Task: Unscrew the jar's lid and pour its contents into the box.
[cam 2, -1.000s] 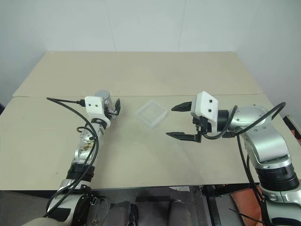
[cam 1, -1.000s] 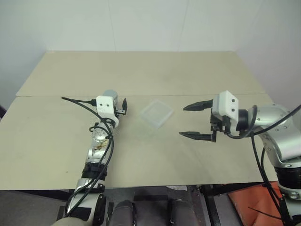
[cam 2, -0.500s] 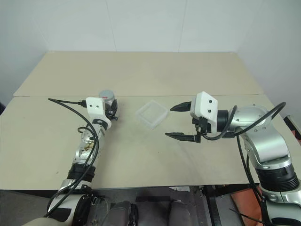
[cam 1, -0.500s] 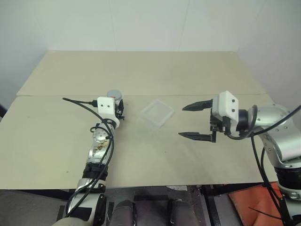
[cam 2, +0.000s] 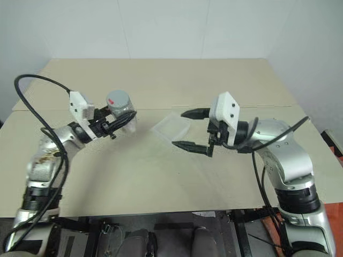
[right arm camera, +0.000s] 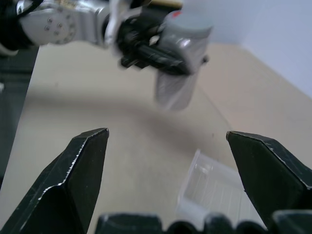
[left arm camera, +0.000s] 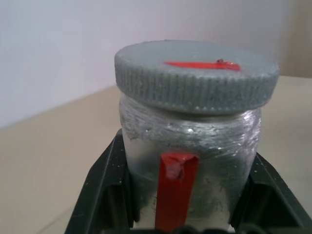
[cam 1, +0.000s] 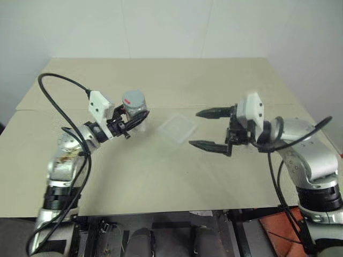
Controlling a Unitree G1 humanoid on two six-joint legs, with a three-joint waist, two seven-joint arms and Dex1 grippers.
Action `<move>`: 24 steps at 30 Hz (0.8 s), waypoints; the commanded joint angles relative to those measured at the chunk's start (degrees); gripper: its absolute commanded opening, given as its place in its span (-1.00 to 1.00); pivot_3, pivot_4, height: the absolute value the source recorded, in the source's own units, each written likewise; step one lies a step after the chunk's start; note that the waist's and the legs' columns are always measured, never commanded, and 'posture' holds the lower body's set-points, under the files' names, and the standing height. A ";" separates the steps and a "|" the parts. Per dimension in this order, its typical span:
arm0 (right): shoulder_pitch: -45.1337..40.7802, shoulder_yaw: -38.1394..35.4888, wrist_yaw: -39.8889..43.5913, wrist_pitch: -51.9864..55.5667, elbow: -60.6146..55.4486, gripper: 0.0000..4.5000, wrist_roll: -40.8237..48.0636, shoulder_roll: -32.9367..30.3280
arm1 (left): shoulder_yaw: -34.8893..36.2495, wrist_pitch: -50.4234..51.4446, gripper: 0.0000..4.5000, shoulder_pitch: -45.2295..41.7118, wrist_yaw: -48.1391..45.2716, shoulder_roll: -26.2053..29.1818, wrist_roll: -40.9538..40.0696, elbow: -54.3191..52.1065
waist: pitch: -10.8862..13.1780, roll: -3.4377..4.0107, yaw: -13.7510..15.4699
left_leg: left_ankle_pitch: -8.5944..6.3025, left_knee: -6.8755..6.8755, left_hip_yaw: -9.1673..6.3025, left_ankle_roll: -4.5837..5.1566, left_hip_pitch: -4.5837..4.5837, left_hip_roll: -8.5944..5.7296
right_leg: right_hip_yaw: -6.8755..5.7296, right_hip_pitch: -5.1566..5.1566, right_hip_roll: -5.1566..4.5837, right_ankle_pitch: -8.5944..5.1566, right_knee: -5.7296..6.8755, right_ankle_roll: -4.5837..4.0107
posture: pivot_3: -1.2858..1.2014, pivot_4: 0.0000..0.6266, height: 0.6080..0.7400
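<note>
Head views: left tool (cam 1: 131, 122) clenched on the jar (cam 1: 135, 111), held upright above the tabletop (cam 1: 161, 176); right tool (cam 1: 202, 129) released beside the box (cam 1: 178, 127). Left wrist view: lid (left arm camera: 196, 74) seated; contents hidden. Right wrist view: box edge cut off.

We hold our left end effector (cam 1: 135, 119) level, clamped on the jar (cam 1: 134, 108). Our right end effector (cam 1: 202, 129) points left, its fingers spread wide, holding nothing.

Readable markings: none.
I find no text; only plain red marks on the lid (left arm camera: 197, 73) and the jar's side.
</note>
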 commanded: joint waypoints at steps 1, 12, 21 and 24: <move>-4.75 -0.23 -5.34 4.61 -1.12 1.00 1.89 2.79 | -1.38 4.87 -0.15 -2.36 -9.19 3.25 -4.61 -1.98 | 0.00 0.01 -0.05 | 0.01 0.00 0.01 -0.01 -0.02 -0.01 | 0.01 -0.02 0.00 0.00 0.02 0.00 | 0.03 -0.52 1.00; -16.08 4.87 -16.14 17.53 -1.86 1.00 4.75 14.27 | -5.52 -0.79 -0.15 -9.23 -16.77 -1.54 -0.51 6.39 | 0.00 0.02 -0.04 | 0.20 0.01 -0.02 -0.31 -0.28 -0.04 | -0.11 -0.12 0.01 0.01 0.07 0.00 | 0.03 -0.52 1.00; -19.16 8.49 -19.48 21.17 1.26 1.00 1.77 15.78 | -5.32 -3.38 -0.15 -9.75 -17.49 -4.22 0.42 7.08 | -0.01 0.03 -0.24 | 0.22 0.03 -0.07 -0.31 -0.72 -0.04 | -0.17 -0.46 0.01 0.02 0.08 0.02 | 0.03 -0.52 1.00; -19.52 8.97 -19.02 21.01 1.98 1.00 1.50 15.68 | -5.13 -3.36 -0.15 -9.22 -17.41 -4.27 0.34 6.31 | -0.01 0.03 -0.29 | 0.24 0.03 -0.07 -0.34 -0.83 -0.04 | -0.17 -0.59 0.02 0.02 0.10 0.03 | 0.03 -0.52 1.00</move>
